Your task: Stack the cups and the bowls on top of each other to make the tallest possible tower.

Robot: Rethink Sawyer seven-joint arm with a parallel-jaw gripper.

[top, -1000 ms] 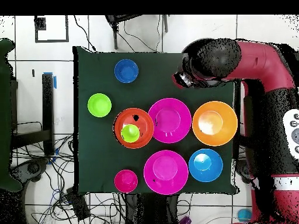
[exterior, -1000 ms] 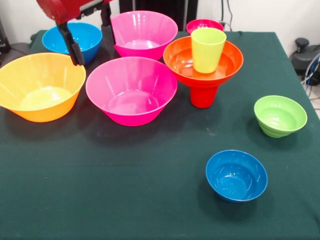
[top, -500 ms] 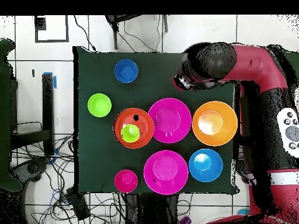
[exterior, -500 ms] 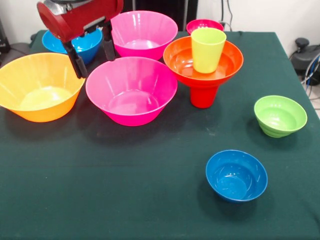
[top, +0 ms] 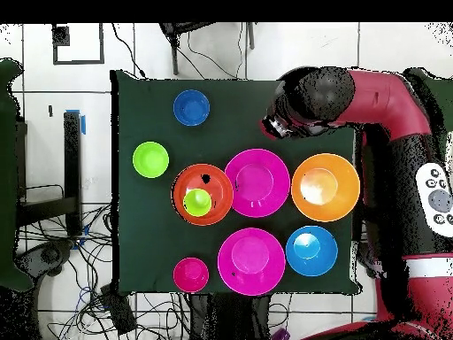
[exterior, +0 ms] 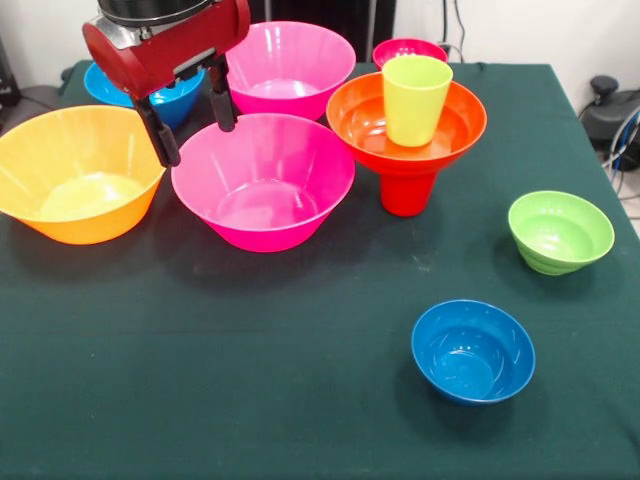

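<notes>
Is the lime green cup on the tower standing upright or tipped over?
Upright. The lime green cup stands mouth-up inside the wide red-orange bowl, which rests on the red cup; its rim looks level.

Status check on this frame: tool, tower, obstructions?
Tool open, empty, above near pink bowl rim. Tower: red cup, red-orange bowl, lime cup. Nothing in the way.

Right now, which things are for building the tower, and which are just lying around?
For the tower:
- tower
- pink bowls
- orange bowl
- blue bowls
- green bowl
- small pink bowl
- gripper

Just lying around:
- cables
- green table
</notes>
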